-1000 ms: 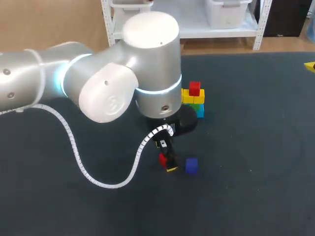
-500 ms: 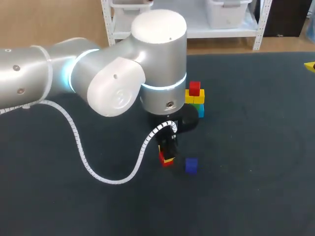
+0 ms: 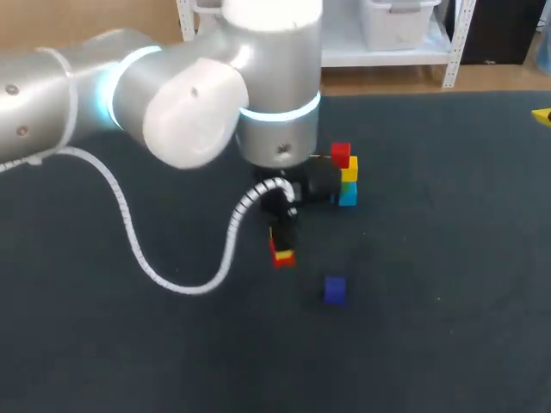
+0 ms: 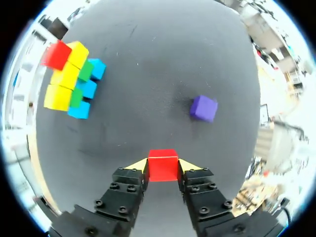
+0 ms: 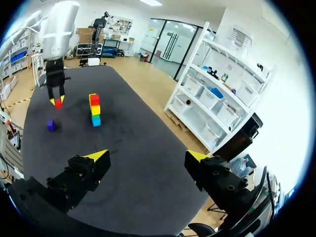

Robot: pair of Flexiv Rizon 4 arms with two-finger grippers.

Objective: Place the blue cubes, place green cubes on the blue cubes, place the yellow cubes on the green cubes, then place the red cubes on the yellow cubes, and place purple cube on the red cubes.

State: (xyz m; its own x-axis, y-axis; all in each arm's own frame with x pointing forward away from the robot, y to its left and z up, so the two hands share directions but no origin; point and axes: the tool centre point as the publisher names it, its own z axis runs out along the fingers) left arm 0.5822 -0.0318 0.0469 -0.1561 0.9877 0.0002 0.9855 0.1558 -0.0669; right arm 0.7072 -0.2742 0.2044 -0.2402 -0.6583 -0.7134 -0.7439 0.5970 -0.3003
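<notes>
My left gripper (image 4: 163, 165) is shut on a red cube (image 4: 163, 167) and holds it a little above the dark mat; in the head view this red cube (image 3: 281, 255) hangs under the left gripper (image 3: 281, 249). Ahead of it and to one side stands the stack (image 4: 71, 81): blue cubes, green cubes and yellow cubes in layers, with one red cube (image 4: 56, 54) on top. In the head view the stack (image 3: 345, 177) is just right of my left wrist. A purple cube (image 3: 335, 289) lies alone on the mat. My right gripper (image 5: 148, 156) stands open and empty, far from the stack (image 5: 94, 109).
The left arm's big wrist (image 3: 267, 95) and its white coiled cable (image 3: 172, 275) hang over the mat's left half and hide part of the stack. One yellow tip (image 3: 541, 114) shows at the mat's far right edge.
My left gripper closed on the red cube and lifted it off the mat, drifting slightly back and left. The purple cube, the stack and the right gripper stayed put.
</notes>
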